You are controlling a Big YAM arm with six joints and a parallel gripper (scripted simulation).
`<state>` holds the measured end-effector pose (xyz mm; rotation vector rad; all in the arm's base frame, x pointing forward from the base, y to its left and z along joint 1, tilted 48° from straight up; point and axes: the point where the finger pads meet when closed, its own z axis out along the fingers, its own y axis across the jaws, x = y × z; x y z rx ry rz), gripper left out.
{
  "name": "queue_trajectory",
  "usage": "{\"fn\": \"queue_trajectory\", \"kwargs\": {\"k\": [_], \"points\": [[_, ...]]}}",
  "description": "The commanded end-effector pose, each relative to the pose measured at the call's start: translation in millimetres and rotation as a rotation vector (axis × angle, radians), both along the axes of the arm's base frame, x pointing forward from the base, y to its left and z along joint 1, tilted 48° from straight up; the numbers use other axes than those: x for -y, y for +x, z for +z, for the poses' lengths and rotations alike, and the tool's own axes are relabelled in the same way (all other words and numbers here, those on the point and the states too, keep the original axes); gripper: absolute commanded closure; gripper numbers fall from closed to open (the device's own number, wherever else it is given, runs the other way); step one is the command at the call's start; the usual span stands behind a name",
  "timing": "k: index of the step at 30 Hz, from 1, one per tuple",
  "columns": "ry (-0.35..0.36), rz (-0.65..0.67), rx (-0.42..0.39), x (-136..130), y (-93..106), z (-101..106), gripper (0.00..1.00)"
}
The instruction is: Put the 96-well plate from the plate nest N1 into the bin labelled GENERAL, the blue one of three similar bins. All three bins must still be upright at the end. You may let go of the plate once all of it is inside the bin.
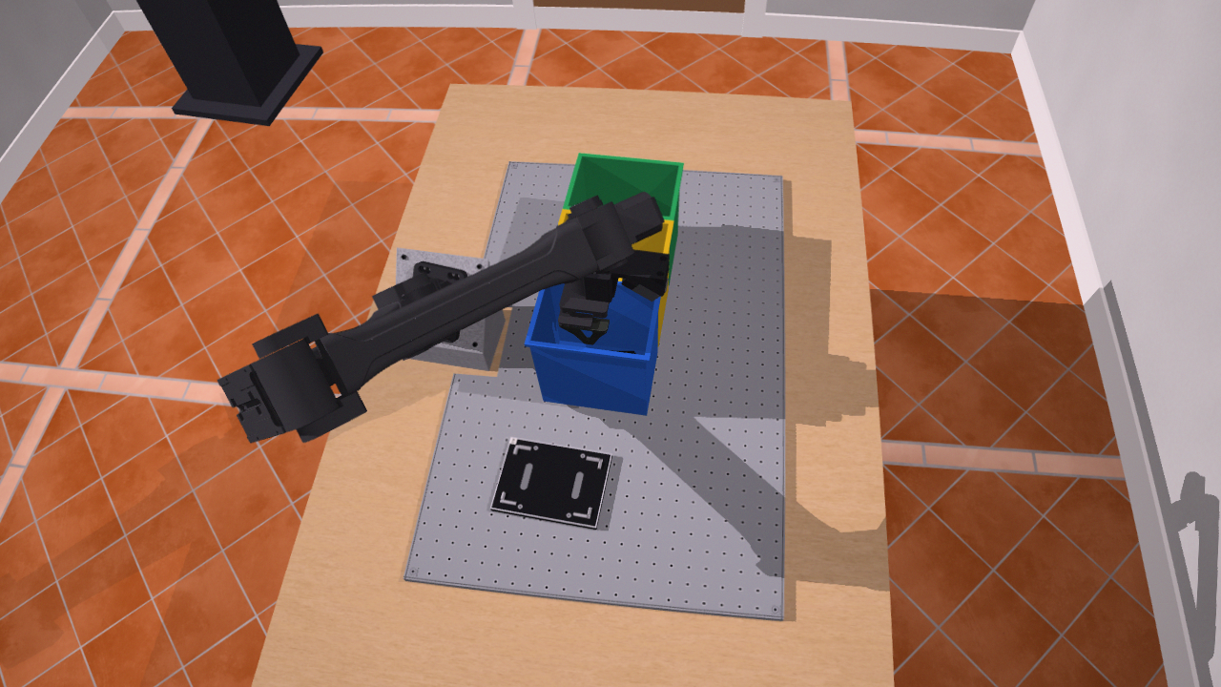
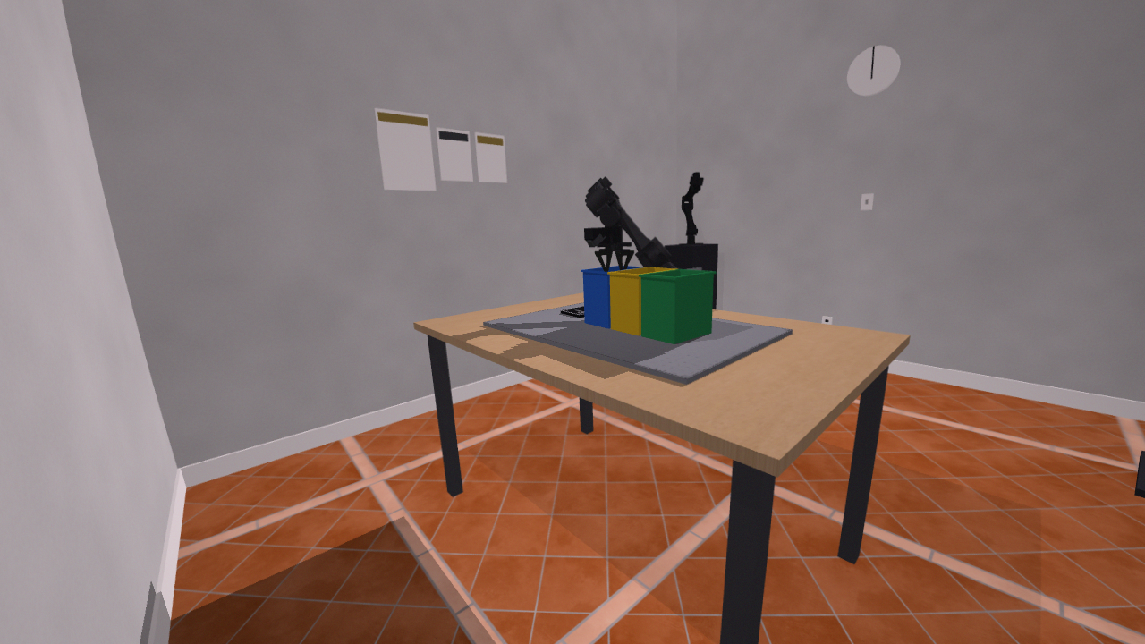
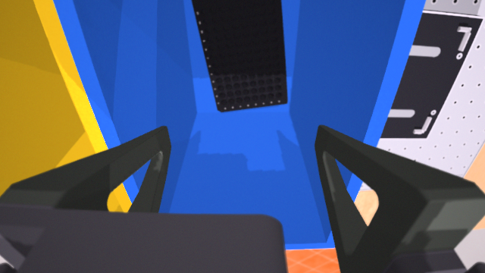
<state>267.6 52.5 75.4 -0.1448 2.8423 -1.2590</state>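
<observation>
From the top, I see my gripper [image 1: 584, 331] hanging over the blue bin [image 1: 589, 380]. The arm [image 1: 478, 290] reaches across from its base. The yellow bin [image 1: 661, 241] and the green bin [image 1: 627, 175] stand in a row behind the blue one. The plate nest N1 [image 1: 550, 483] lies flat on the gray board [image 1: 725, 478], and it has no plate on it.

From the side, all three bins stand straight up and touch each other. My gripper is just above the blue bin's top edge. I cannot see the plate from here.

From the wrist, I look right down into the blue bin. The 96-well plate [image 3: 246, 57] is deep inside it, leaning up against the far wall with its low end on the bin floor. My two fingers are spread wide apart and hold nothing. The plate is well apart from them.

I think the drop is done, so this is the end step. Next I should lift the arm straight up and away. I must go slowly, so I do not bump a bin and tip it over.
</observation>
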Motion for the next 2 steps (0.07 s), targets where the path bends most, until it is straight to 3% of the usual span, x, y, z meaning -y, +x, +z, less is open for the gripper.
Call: {"fn": "queue_trajectory", "kwargs": {"k": [1,2], "points": [[0.014,0.008,0.018,-6.8,7.6,2.9,0.18],[0.014,0.008,0.018,-6.8,7.6,2.9,0.18]]}}
